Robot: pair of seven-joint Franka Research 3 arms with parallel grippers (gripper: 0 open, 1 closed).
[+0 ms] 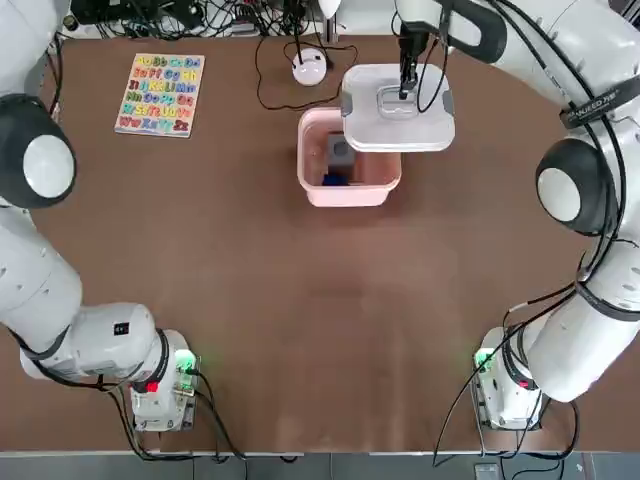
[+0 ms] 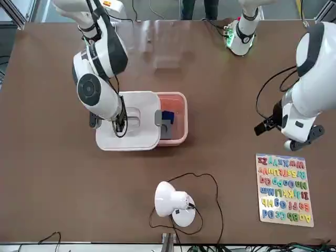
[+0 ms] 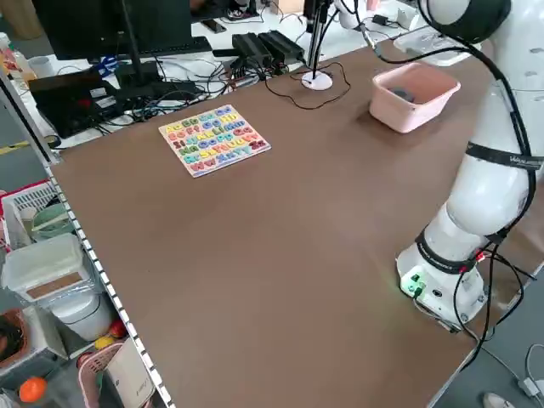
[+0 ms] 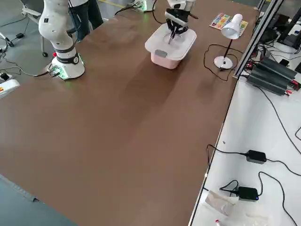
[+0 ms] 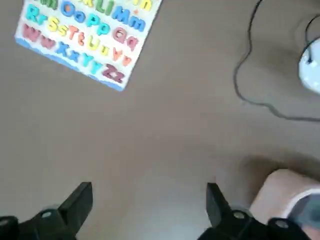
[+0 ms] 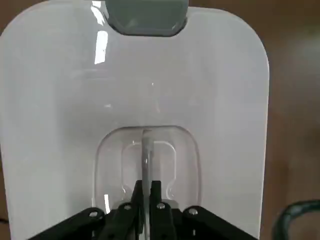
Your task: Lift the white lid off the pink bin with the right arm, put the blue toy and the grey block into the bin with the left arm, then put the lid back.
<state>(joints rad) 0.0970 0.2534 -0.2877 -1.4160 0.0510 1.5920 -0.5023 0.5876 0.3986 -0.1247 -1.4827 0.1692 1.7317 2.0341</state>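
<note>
My right gripper [image 1: 407,92] is shut on the recessed handle of the white lid [image 1: 397,118] and holds it tilted over the back right part of the pink bin [image 1: 345,192]. The right wrist view shows the fingers [image 6: 155,189] pinching the handle rib of the lid [image 6: 150,80]. Inside the bin lie the blue toy [image 1: 335,180] and the grey block [image 1: 340,152], also seen as the blue toy [image 2: 168,116] and grey block [image 2: 165,128]. My left gripper [image 5: 148,192] is open and empty, held high over bare table between the puzzle and the bin.
An alphabet puzzle board [image 1: 160,95] lies at the back left. A small white round device [image 1: 310,67] with a black cable [image 1: 268,85] sits behind the bin. Both arm bases [image 1: 160,385] stand at the near edge.
</note>
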